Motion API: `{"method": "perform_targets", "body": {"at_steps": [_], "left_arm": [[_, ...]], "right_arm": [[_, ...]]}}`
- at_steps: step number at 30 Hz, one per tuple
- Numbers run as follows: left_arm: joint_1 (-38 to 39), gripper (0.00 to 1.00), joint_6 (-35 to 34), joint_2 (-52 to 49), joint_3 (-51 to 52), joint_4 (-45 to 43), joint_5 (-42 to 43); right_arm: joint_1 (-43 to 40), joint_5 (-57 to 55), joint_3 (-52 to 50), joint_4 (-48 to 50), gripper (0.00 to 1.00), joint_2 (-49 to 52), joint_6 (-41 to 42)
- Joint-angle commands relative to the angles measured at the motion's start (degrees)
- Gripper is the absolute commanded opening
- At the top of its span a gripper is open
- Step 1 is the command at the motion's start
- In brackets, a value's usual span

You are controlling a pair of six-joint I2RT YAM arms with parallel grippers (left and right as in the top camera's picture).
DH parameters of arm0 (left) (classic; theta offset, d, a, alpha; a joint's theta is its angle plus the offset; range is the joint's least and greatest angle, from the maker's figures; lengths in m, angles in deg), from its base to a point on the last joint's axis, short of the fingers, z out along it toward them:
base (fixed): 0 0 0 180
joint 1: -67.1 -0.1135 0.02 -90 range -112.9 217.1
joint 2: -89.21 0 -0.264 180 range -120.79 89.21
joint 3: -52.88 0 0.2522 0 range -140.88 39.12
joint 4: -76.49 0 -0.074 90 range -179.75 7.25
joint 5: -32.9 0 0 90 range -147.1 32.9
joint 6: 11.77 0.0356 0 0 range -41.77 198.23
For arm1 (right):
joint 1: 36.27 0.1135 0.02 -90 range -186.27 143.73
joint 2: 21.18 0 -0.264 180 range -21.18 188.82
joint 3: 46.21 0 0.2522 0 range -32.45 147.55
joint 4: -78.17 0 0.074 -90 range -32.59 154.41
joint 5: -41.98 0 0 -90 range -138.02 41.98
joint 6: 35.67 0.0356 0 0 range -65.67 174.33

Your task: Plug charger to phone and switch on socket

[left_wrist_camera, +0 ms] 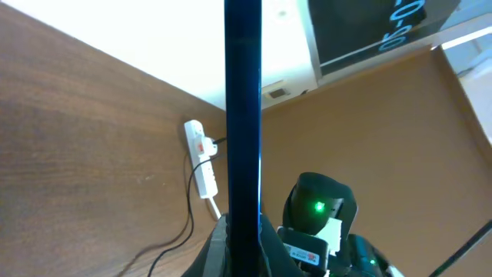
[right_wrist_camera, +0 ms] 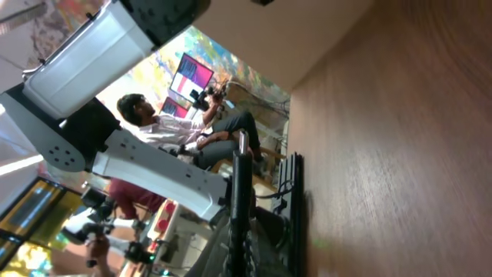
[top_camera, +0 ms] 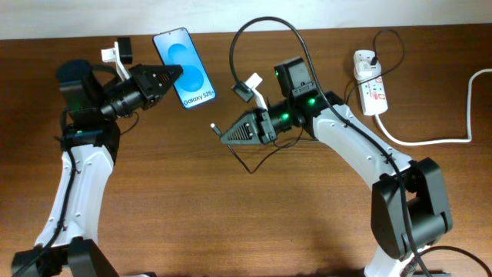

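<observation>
My left gripper (top_camera: 174, 74) is shut on the phone (top_camera: 184, 68), a slim smartphone with a bright blue "Galaxy S25" screen, held at the back left. In the left wrist view the phone (left_wrist_camera: 243, 115) shows edge-on as a dark vertical bar between the jaws (left_wrist_camera: 244, 246). My right gripper (top_camera: 227, 135) is shut on the charger (top_camera: 217, 128), a thin black cable whose small plug tip juts out to the left, a short way right of and below the phone. The cable (right_wrist_camera: 240, 185) runs up between the jaws (right_wrist_camera: 242, 246) in the right wrist view. The socket (top_camera: 370, 81), a white power strip with red switch marks, lies at the back right.
The black cable loops up behind the right arm (top_camera: 265, 27) and reaches the socket. A thick white cord (top_camera: 430, 140) runs from the socket to the right edge. The socket also shows in the left wrist view (left_wrist_camera: 201, 158).
</observation>
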Motion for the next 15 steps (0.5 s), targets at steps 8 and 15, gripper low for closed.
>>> {"method": "perform_targets", "body": {"at_steps": [8, 15], "left_arm": [[-0.13, 0.0, -5.42, 0.17, -0.17, -6.29, -0.5], [1.62, 0.0, -6.47, 0.17, -0.17, -8.68, -1.99]], "right_arm": [[-0.13, -3.96, -0.07, 14.6, 0.04, 2.25, 18.88], [-0.11, -10.05, -0.07, 28.13, 0.04, 2.25, 33.57]]}}
